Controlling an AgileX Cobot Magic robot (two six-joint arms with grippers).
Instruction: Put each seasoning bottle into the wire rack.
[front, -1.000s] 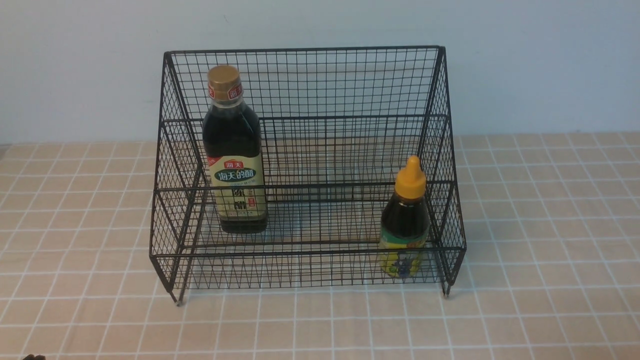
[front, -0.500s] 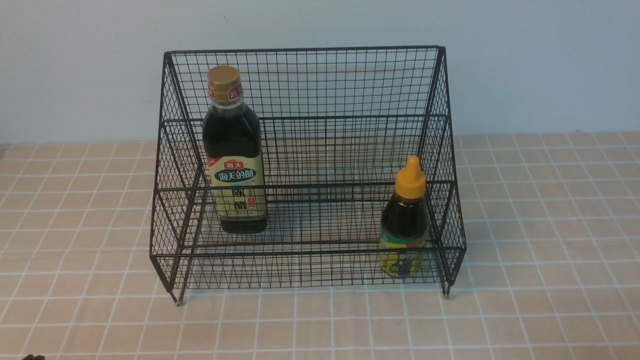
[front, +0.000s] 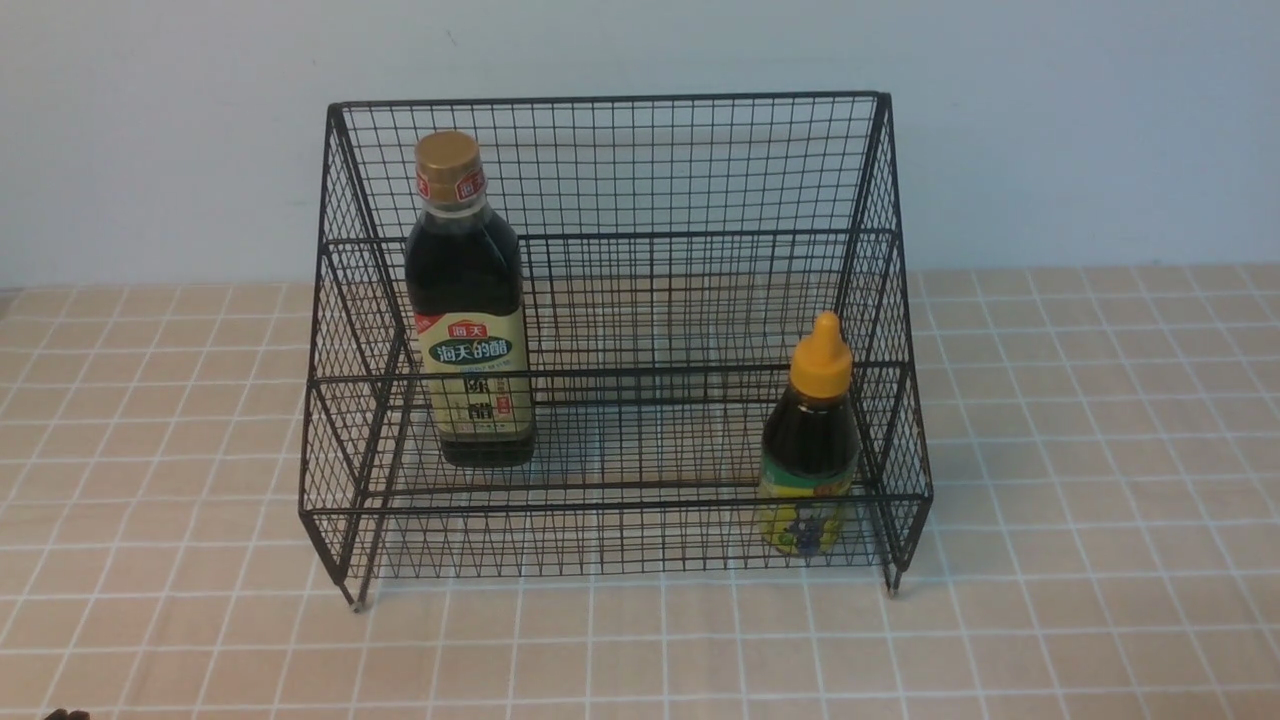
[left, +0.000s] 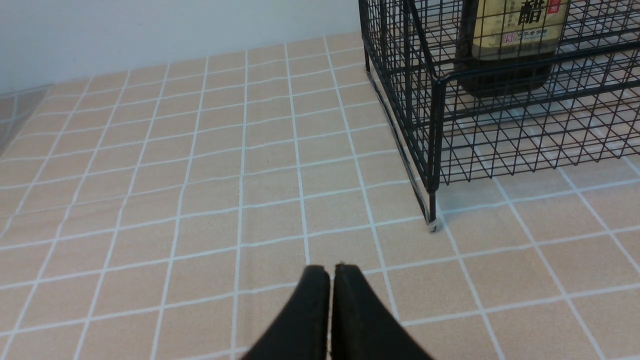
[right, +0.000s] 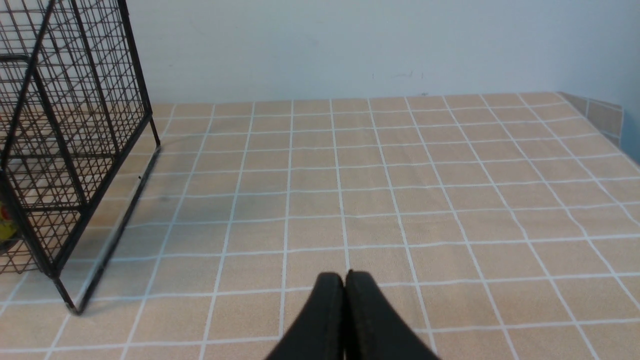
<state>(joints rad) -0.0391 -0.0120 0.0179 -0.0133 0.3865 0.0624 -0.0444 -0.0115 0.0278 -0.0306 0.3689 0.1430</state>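
Note:
The black wire rack stands on the tiled table. Inside it, upright on the left of the lower tier, is the tall seasoning bottle with a gold cap. The short seasoning bottle with an orange pointed cap stands upright at the rack's front right corner. In the left wrist view my left gripper is shut and empty over bare tiles, short of the rack's front left leg; the tall bottle's base shows behind the wires. My right gripper is shut and empty, off to the right of the rack.
A pale wall runs close behind the rack. The checked beige tablecloth spreads on both sides and in front. The table's right edge shows in the right wrist view. A dark bit of the left arm peeks in at the bottom left.

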